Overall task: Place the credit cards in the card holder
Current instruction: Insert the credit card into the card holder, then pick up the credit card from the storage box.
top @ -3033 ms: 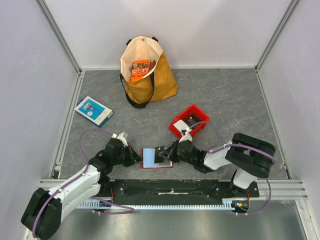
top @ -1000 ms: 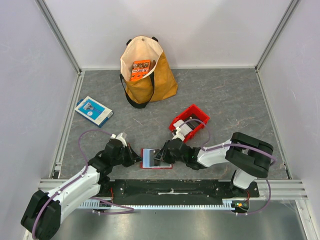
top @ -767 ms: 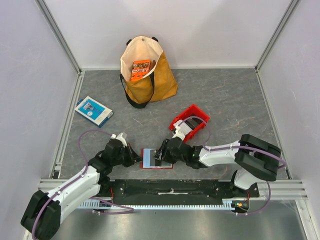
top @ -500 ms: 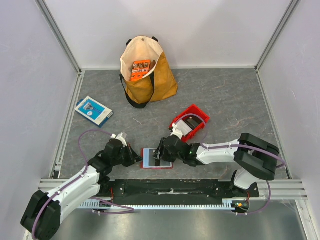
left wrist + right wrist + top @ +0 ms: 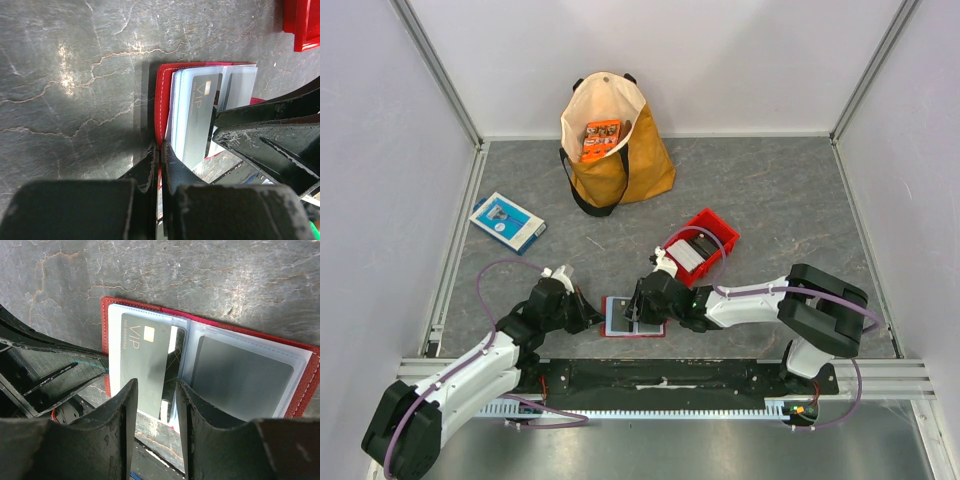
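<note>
**VIP card part-way into the left pocket**

Lying open and flat on the bench, near its front edge between the two arms: the card holder. Clamped tight on the holder's left cover edge and pinning it down: the left pincer. Poised over the left page with jaws narrowly parted: the right pincer, straddling the near end of a dark grey card marked VIP. Cannot tell whether pinching that card or merely pressing on it. Card lying slightly skewed to the page, far end seemingly under the clear sleeve, near end not yet in. Already seated behind the plastic of the right-hand pocket: a second dark grey card.

Judged as mid-insertion: one card home, this one only partly so. Next, probably, squaring the VIP card to the pocket mouth, then sliding it deeper with light, even pressure along the sleeve. Best done with the left clamp holding firm, to stop the holder skating across the stone-grey surface. After that, a clean release and a straight withdrawal, so as not to drag the card back out. Risk of the skewed corner catching on the sleeve seam and buckling the thin plastic.
</note>
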Robot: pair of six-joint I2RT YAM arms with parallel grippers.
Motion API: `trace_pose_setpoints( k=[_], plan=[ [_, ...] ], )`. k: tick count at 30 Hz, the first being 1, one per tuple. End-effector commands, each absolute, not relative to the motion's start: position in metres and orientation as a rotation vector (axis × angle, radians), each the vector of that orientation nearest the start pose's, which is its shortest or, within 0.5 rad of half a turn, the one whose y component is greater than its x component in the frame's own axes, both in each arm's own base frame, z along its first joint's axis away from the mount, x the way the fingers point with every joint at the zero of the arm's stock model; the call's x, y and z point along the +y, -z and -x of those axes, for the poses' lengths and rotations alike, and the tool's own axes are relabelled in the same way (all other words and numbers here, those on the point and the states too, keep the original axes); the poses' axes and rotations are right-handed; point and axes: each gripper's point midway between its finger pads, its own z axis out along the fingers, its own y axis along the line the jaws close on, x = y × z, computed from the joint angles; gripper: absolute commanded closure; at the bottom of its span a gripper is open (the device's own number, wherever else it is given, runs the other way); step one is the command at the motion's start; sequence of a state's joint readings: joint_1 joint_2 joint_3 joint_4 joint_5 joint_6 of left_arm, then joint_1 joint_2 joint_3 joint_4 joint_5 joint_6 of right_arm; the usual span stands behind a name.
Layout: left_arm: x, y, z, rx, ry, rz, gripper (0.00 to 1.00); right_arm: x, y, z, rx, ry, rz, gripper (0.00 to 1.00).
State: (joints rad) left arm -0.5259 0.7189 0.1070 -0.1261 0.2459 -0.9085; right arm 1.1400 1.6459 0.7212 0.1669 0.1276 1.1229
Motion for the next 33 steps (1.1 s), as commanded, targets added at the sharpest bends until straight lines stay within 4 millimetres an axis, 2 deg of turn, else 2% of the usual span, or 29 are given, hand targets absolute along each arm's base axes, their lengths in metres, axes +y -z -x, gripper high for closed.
trace_pose_setpoints(
  k=[1,9,13,17,20,23,27,29,30,33],
  plan=[
    [-0.176,-0.025,-0.151,2.452,0.996,0.348,0.98,0.397,-0.045,-0.155,2.493,-1.022,-0.002,0.58],
    [-0.177,-0.026,-0.15,2.447,1.001,0.342,0.98,0.402,-0.058,-0.157,2.433,-1.066,0.064,0.6],
    [-0.177,-0.027,-0.151,2.445,0.999,0.342,0.98,0.401,-0.065,-0.161,2.4,-1.062,0.08,0.71],
    [-0.177,-0.027,-0.151,2.447,0.999,0.338,0.98,0.4,-0.064,-0.161,2.405,-1.051,0.073,0.72],
    [-0.177,-0.028,-0.151,2.445,1.0,0.339,0.98,0.394,-0.063,-0.162,2.412,-1.013,0.071,0.66],
    [-0.177,-0.03,-0.151,2.436,1.005,0.341,0.98,0.384,-0.073,-0.168,2.386,-0.954,0.074,0.58],
    [-0.177,-0.031,-0.152,2.431,1.006,0.34,0.98,0.367,-0.101,-0.18,2.306,-0.863,0.106,0.48],
    [-0.177,-0.031,-0.152,2.438,0.998,0.334,0.98,0.357,-0.127,-0.186,2.243,-0.832,0.116,0.44],
    [-0.177,-0.032,-0.153,2.438,0.998,0.332,0.98,0.348,-0.128,-0.19,2.241,-0.773,0.125,0.39],
    [-0.177,-0.032,-0.154,2.441,0.992,0.33,0.98,0.317,-0.16,-0.208,2.166,-0.674,0.094,0.27]
  ],
)
